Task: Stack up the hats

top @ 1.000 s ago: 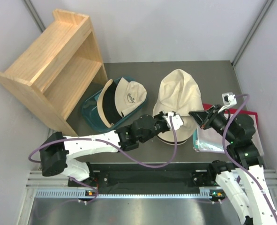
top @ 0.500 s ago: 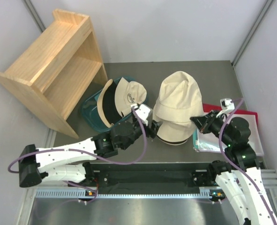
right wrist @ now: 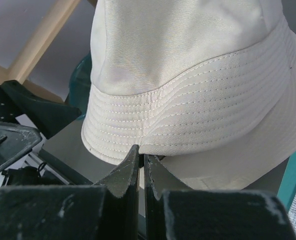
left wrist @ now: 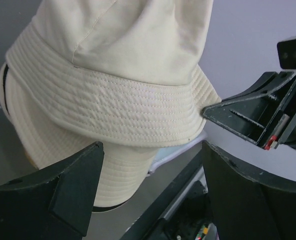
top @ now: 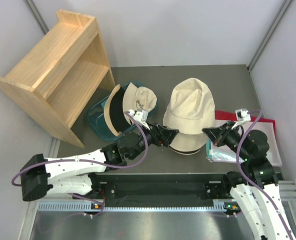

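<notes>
At table centre, the cream fabric bucket hat [top: 190, 107] now rests on the beige hat pile [top: 185, 146]. The left gripper [top: 170, 136] has spread wide and backed off. The right gripper [top: 207, 131], pressed together, pinches the brim. More floppy hats [top: 132, 102] wait in the teal plastic tub [top: 98, 126].

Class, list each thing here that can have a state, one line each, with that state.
left hand: open, empty
right hand: shut, pinching the top hat's brim
top hat: resting on the lower hat, brim gripped by the right hand
lower hat: underneath, mostly covered
tub hats: lying in the teal tub, unstacked
</notes>
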{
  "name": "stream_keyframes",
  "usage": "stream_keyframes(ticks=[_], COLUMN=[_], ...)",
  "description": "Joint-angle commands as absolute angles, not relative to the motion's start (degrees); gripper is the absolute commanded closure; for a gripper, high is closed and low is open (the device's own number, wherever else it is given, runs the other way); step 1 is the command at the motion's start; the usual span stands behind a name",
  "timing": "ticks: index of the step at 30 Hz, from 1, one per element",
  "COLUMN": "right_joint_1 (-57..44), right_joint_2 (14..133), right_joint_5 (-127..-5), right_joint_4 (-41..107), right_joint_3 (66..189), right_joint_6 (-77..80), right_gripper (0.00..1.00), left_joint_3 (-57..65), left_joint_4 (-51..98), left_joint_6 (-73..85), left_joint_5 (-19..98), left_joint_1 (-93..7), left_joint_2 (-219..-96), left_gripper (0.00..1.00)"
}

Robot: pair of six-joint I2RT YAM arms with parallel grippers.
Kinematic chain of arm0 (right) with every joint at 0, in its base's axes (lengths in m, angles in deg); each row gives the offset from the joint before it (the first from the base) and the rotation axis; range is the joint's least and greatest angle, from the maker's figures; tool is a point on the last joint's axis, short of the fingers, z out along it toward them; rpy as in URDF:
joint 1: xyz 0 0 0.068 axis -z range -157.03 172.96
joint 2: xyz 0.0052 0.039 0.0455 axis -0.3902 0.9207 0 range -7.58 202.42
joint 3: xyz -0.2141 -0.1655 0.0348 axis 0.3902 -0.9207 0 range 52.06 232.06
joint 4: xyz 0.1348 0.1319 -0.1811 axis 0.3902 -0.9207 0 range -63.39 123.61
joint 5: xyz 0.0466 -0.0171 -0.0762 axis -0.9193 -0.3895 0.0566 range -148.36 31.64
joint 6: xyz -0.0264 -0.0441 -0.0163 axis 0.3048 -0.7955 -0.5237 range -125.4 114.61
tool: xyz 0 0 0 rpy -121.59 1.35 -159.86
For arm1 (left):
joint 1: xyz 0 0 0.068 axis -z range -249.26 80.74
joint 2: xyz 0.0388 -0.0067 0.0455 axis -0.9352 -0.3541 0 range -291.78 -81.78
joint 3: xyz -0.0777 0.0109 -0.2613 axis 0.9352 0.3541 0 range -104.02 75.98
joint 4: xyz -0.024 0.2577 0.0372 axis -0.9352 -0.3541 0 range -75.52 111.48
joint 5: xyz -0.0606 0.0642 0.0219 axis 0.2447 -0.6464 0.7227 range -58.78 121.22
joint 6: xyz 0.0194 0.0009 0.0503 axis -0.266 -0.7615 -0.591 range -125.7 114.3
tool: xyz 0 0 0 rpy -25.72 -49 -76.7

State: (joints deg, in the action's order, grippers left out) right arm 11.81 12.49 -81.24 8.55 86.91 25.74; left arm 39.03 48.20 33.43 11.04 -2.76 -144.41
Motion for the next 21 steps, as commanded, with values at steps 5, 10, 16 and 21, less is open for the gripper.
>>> stream_keyframes(ticks=[5,10,16,21], right_joint_1=[9.78,9.17,8.81,8.81], right_joint_2=[11.23,11.14,10.70,9.82], right_joint_5=[-84.29,-83.94,-83.06,-82.80], right_joint_4=[10.32,10.05,6.54,5.40], right_joint_3=[84.14,83.61,83.44,83.00], right_joint_6=[27.48,27.13,25.37,25.37], right_gripper=[1.00,1.00,1.00,1.00], left_joint_3=[40.03,39.77,39.06,40.91], left_joint_4=[56.98,57.87,57.33,61.55], left_joint_6=[45.18,48.17,49.67,52.91], left_joint_5=[16.36,19.09,18.83,20.49], left_joint_1=[-6.24,-6.77,-6.95,-6.95], left_joint_2=[-146.64,-149.89,-153.05,-155.51], left_gripper=[0.16,0.17,0.18,0.21])
